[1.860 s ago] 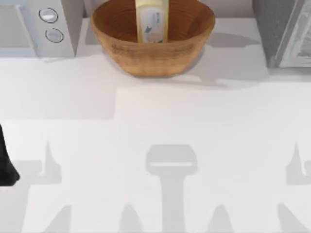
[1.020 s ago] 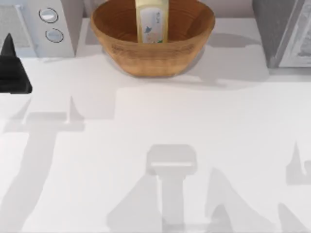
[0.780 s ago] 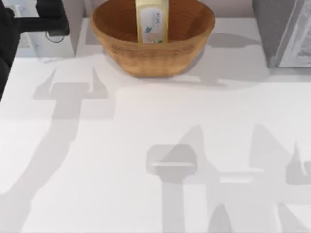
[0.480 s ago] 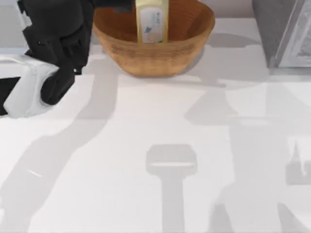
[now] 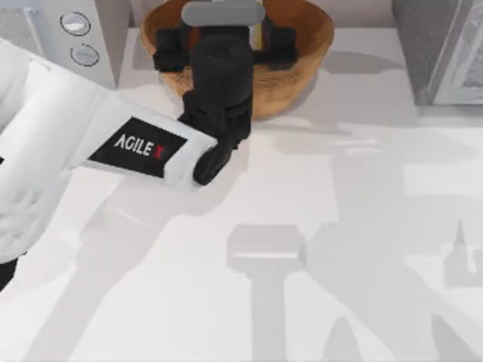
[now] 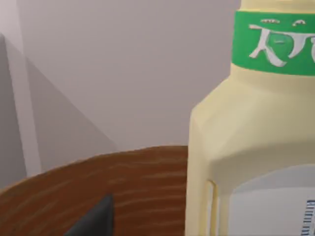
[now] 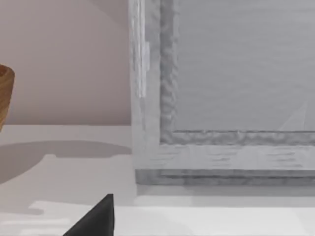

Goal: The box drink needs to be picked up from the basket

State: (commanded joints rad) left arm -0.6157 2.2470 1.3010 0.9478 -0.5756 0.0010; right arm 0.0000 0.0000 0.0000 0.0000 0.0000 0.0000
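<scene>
The left arm [image 5: 90, 143] reaches diagonally from the near left of the table to the far centre, its white forearm bearing the AgileX lettering. Its black wrist hangs over the near rim of the basket [image 5: 302, 68], and the left gripper [image 5: 223, 45] sits above the basket interior. The two finger mounts stand spread to either side of the wrist, so the jaws are set wide with nothing clamped between them. In the left wrist view one dark fingertip [image 6: 93, 221] shows against the ribbed brown inner wall of the basket [image 6: 98, 191].

The right gripper is held low over the table on the right side; its wrist view shows one dark fingertip [image 7: 96, 219] and the grey cabinet [image 7: 226, 93] close ahead. Its finger opening cannot be told.

The table [image 5: 317, 249] is plain white, crossed by grey shadows of the arms. A grey knobbed microwave [image 5: 75, 38] stands at the far left, the grey cabinet [image 5: 441, 49] at the far right, with a pale wall behind.

The box drink [image 6: 251, 137] stands upright inside the basket, ahead and to the right of the left gripper and very near it. It is pale yellow with a green band near the top and a whitish label lower down. No finger touches it.
</scene>
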